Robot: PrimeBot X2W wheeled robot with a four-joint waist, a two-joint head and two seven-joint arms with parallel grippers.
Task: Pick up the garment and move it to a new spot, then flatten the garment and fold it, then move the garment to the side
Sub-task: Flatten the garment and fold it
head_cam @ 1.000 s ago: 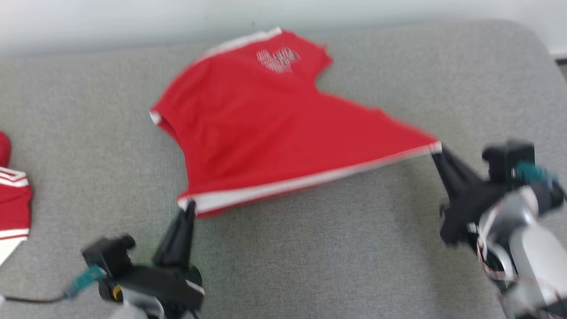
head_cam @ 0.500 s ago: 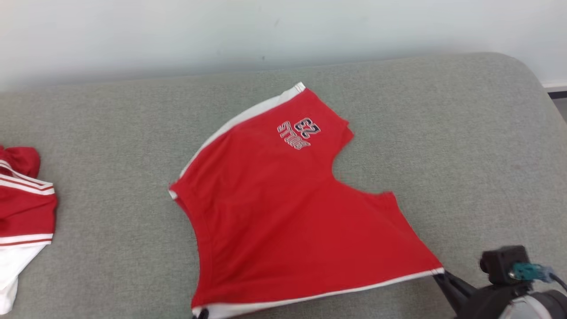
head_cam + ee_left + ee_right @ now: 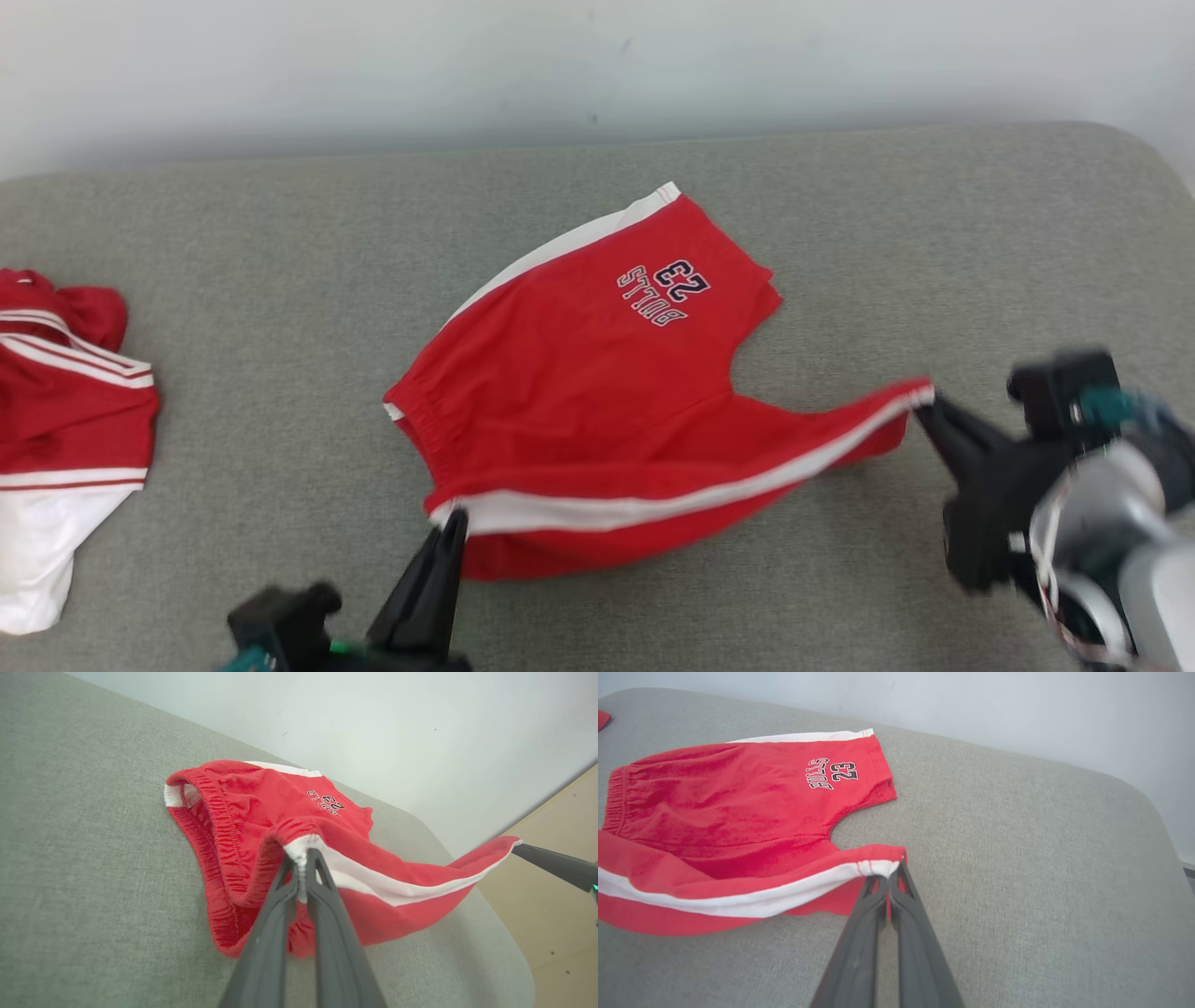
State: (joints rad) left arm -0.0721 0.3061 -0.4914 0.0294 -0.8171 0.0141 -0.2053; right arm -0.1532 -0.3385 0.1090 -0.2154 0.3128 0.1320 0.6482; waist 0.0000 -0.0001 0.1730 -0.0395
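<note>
Grey woven fabric covers the surface (image 3: 233, 252), which runs back to a pale wall (image 3: 373, 65). At its middle lie the red shorts (image 3: 579, 392), far leg flat on the fabric with a dark "BULLS 23" print (image 3: 665, 291) reading upside down from the head view. The near side, with the white stripe (image 3: 635, 509), is lifted off the fabric and stretched between both arms.

The left gripper (image 3: 452, 523), near and left, has its fingers (image 3: 273, 919) clenched on the waistband corner at the stripe's end. The right gripper (image 3: 924, 406), at the right, pinches the leg hem where the stripe finishes, fingers closed tight on the cloth. A second red-and-white garment (image 3: 65, 420) sits crumpled at the far left edge, well apart from the shorts.
</note>
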